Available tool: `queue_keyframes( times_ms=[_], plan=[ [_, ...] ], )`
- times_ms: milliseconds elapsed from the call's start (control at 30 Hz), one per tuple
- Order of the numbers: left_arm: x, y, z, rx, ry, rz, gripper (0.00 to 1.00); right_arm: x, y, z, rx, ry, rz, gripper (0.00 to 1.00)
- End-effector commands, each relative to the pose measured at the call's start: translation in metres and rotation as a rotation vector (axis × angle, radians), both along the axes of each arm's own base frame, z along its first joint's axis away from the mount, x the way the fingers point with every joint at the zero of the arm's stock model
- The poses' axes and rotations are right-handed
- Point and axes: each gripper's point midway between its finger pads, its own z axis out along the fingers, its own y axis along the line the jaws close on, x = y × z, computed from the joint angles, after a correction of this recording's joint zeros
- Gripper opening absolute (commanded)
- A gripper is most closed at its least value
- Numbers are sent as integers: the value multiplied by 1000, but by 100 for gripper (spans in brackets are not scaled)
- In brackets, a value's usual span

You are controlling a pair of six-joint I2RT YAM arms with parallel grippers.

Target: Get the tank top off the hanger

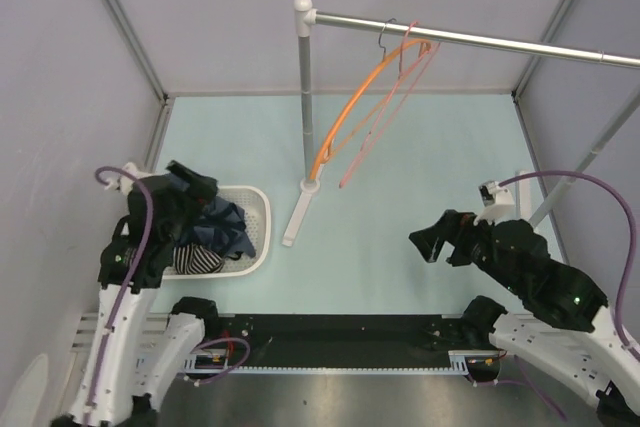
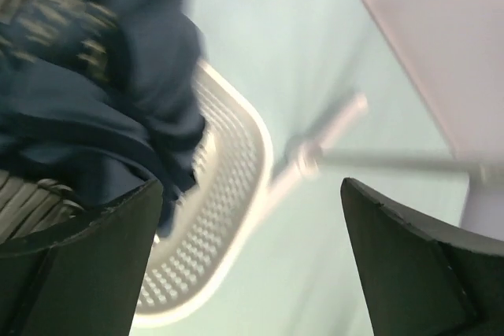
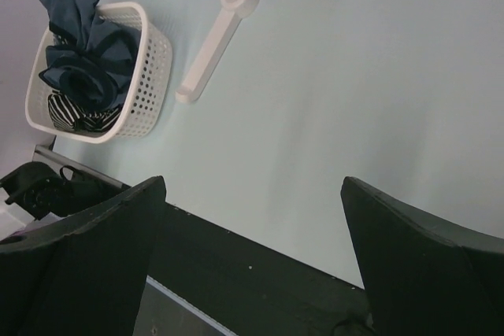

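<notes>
a: how are the grippers seen to stand?
b: the left gripper (image 2: 252, 226) is spread wide with nothing pinched, over the basket (image 1: 262, 209) at eight o'clock. the right gripper (image 3: 252, 226) is spread too, at four o'clock.
a: and the tank top (image 3: 75, 114)?
b: it is laid in the basket, partly covered by the navy t-shirt (image 1: 222, 222). the hanger (image 1: 350, 112), at twelve o'clock on the rail (image 1: 480, 40), is bare.
a: what is called for?
b: the removal is judged done. the left arm is best lifted straight up, so no cloth is snagged.

Light: you get soft, even brightness; shadows are faint.
Left wrist view: you see heavy blur across the basket (image 2: 224, 210).
Right wrist view: your picture is sharp.
</notes>
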Motion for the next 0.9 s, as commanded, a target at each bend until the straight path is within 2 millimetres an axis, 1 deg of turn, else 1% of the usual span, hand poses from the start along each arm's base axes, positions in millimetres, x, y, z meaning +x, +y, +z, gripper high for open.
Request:
queue_keyframes(
  times_ms=[0, 33, 67, 100, 133, 167, 200, 233, 267, 300, 333, 367, 400, 433, 467, 500, 533, 567, 600, 633, 667, 700, 733, 767, 800, 833, 867],
  plan=[
    [10, -78, -22, 87, 20, -316, 99, 13, 26, -1, 148, 45, -34, 100],
    [8, -92, -33, 111, 39, -370, 100, 16, 28, -2, 165, 42, -43, 100],
    [0, -126, -35, 127, 19, -496, 99, 18, 30, -13, 157, 60, -52, 100],
    [-1, -133, -38, 171, 9, -515, 99, 21, 32, -15, 172, 71, -66, 100],
    [-12, -159, -43, 194, -11, -613, 100, 23, 33, -16, 187, 69, -75, 100],
    [-16, -167, -43, 217, -34, -642, 99, 24, 34, -19, 192, 72, -80, 100],
    [-21, -174, -52, 235, -46, -683, 99, 25, 35, -28, 188, 84, -88, 100],
    [-28, -186, -50, 220, -83, -741, 100, 25, 36, -28, 208, 77, -88, 100],
    [-34, -209, -38, 194, -179, -835, 99, 26, 36, -31, 215, 75, -93, 100],
    [-42, -222, -35, 161, -230, -907, 99, 27, 36, -43, 207, 85, -99, 99],
    [-61, -239, -57, 120, -222, -1048, 99, 28, 36, -40, 243, 73, -106, 100],
    [-64, -253, -38, 43, -345, -1090, 99, 29, 36, -41, 257, 62, -106, 100],
    [-72, -261, -41, 7, -374, -1140, 100, 29, 38, -57, 245, 73, -103, 100],
    [-86, -267, -62, -22, -368, -1224, 99, 31, 40, -55, 276, 55, -102, 100],
    [-89, -275, -50, -70, -455, -1249, 99, 30, 40, -57, 300, 44, -102, 100],
    [-93, -277, -54, -85, -471, -1272, 99, 31, 41, -61, 312, 43, -101, 100],
    [-103, -281, -63, -118, -499, -1329, 99, 32, 44, -74, 323, 44, -97, 100],
    [-107, -282, -67, -122, -513, -1350, 99, 30, 45, -74, 364, 46, -94, 100],
    [-111, -280, -82, -120, -498, -1368, 99, 29, 47, -78, 386, 45, -84, 100],
    [-114, -281, -81, -133, -523, -1384, 99, 29, 51, -93, 396, 57, -75, 100],
    [-119, -281, -84, -137, -535, -1408, 99, 28, 53, -99, 427, 76, -76, 100],
    [-123, -277, -94, -137, -529, -1420, 99, 26, 54, -102, 460, 84, -76, 100],
    [-125, -277, -92, -150, -561, -1428, 99, 24, 58, -118, 467, 105, -60, 100],
    [-130, -276, -93, -162, -577, -1445, 100, 23, 61, -123, 498, 123, -59, 100],
    [-134, -272, -100, -171, -585, -1448, 99, 23, 63, -123, 536, 121, -54, 100],
    [-136, -270, -94, -202, -622, -1444, 100, 21, 65, -126, 558, 135, -46, 100],
    [-143, -269, -92, -226, -646, -1466, 100, 19, 68, -141, 568, 165, -43, 100]
  ],
)
